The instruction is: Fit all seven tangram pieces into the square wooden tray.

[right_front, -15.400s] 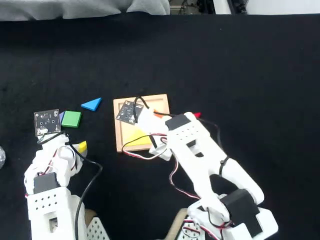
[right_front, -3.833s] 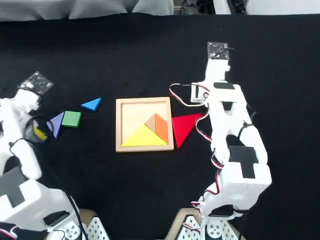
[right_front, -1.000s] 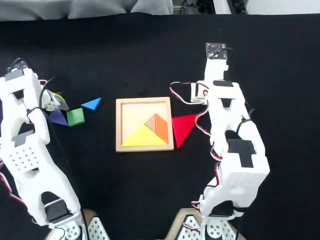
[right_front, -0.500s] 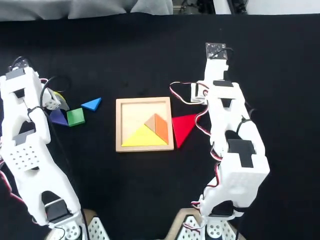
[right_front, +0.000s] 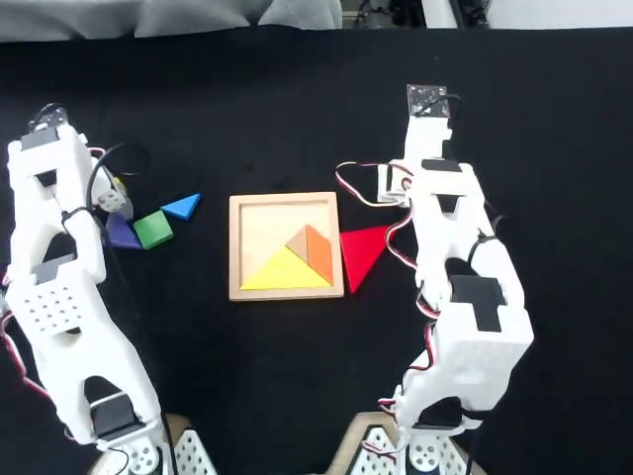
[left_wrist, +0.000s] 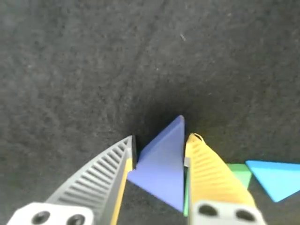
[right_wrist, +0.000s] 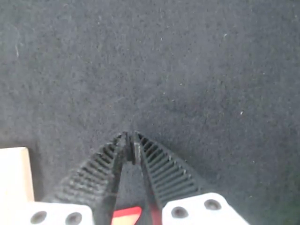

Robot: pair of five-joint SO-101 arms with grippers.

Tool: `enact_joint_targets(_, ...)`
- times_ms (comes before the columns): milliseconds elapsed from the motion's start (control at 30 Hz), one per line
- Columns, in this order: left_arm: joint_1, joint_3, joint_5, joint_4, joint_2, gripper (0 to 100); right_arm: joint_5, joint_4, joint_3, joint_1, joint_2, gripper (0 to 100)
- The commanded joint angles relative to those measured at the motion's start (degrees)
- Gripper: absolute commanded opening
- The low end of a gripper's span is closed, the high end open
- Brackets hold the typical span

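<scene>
**Purple triangle in my left pincer; the tray lies sideways, behind two other pieces**

My left pincer (left_wrist: pixel 160 142) is pinching the purple triangle (left_wrist: pixel 161 168). The grey finger presses one side and the yellow finger presses the other. One sharp corner of the piece points forward between the tips, so I judge that its long axis runs along my fingers, not across them. I cannot tell if the piece rests on the black worktop (right_front: pixel 297 119) or is a little above it.

Just beside the yellow finger is the green square (left_wrist: pixel 240 172), and after it the blue triangle (left_wrist: pixel 276 176). In the high view the square wooden tray (right_front: pixel 265 220) lies past these two, on the side of my right arm. I think the purple triangle must therefore go over them or around them to reach the tray.

My right pincer (right_wrist: pixel 129 140) is pressed together and holds nothing. It is over bare worktop, near a corner of the tray. The red triangle (right_front: pixel 359 252) lies just beside the tray edge on that side, so my right arm is the nearer one for it.

I count seven pieces, one of each colour:
- **In the tray, three:** the yellow triangle (right_front: pixel 282 270), the orange piece (right_front: pixel 319 253) and the tan triangle (right_front: pixel 299 240). They are packed together in the part nearer to the arm bases.
- **Outside, four:** purple, green and blue on my left side, and red on my right.

There is one tray.
</scene>
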Motion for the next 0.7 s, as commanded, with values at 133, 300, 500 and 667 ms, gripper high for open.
enact_joint_targets(133,-0.4,-7.3,-1.2,12.7,-4.1,18,0.4,0.4,-3.2,0.4,-0.5,1.5)
enact_joint_targets(300,-0.7,-2.7,5.4,13.1,-2.7,30,0.4,0.4,-3.1,0.4,-0.5,1.5)
enact_joint_targets(500,-2.1,2.2,8.6,3.8,-1.7,34,0.4,0.4,-2.9,0.4,-0.6,1.5)
enact_joint_targets(667,-2.7,1.8,9.0,2.7,-1.7,34,0.4,0.4,-2.9,0.4,-0.5,1.5)
